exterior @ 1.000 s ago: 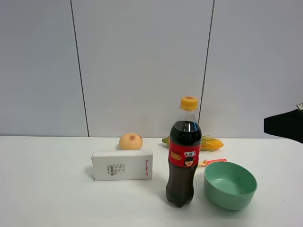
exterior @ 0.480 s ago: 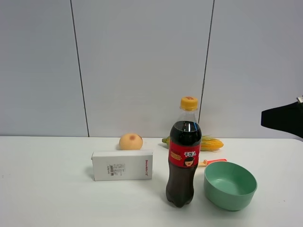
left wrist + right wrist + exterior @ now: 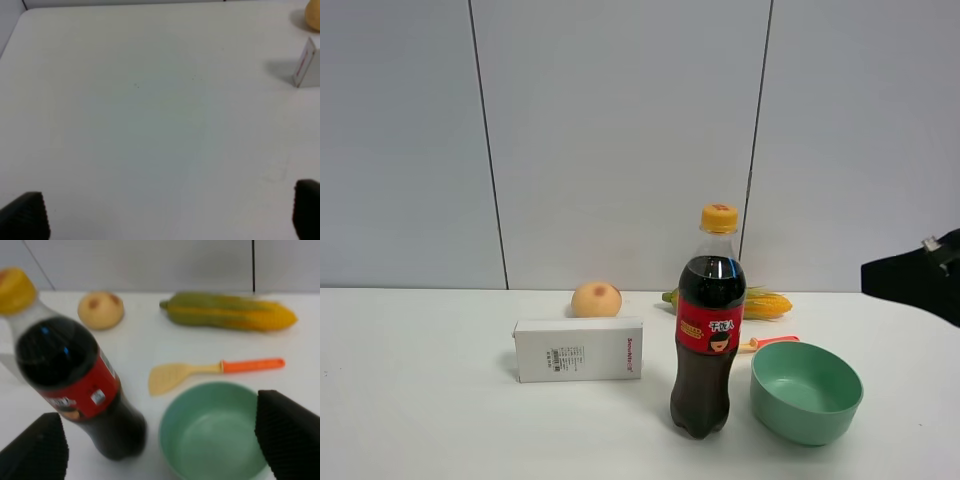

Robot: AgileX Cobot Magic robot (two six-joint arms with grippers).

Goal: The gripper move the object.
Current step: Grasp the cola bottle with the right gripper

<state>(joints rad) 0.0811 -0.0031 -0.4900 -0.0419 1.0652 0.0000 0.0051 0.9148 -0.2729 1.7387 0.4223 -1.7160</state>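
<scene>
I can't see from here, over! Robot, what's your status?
Left gripper open, empty. Right gripper open, facing cola bottle, not touching. Bottle upright. Green bowl close beside it, may crowd the grab.

My right arm (image 3: 916, 277) shows at the right edge, well apart from the cola bottle (image 3: 708, 340), which stands upright between the white box (image 3: 579, 349) and the green bowl (image 3: 807, 392).
</scene>
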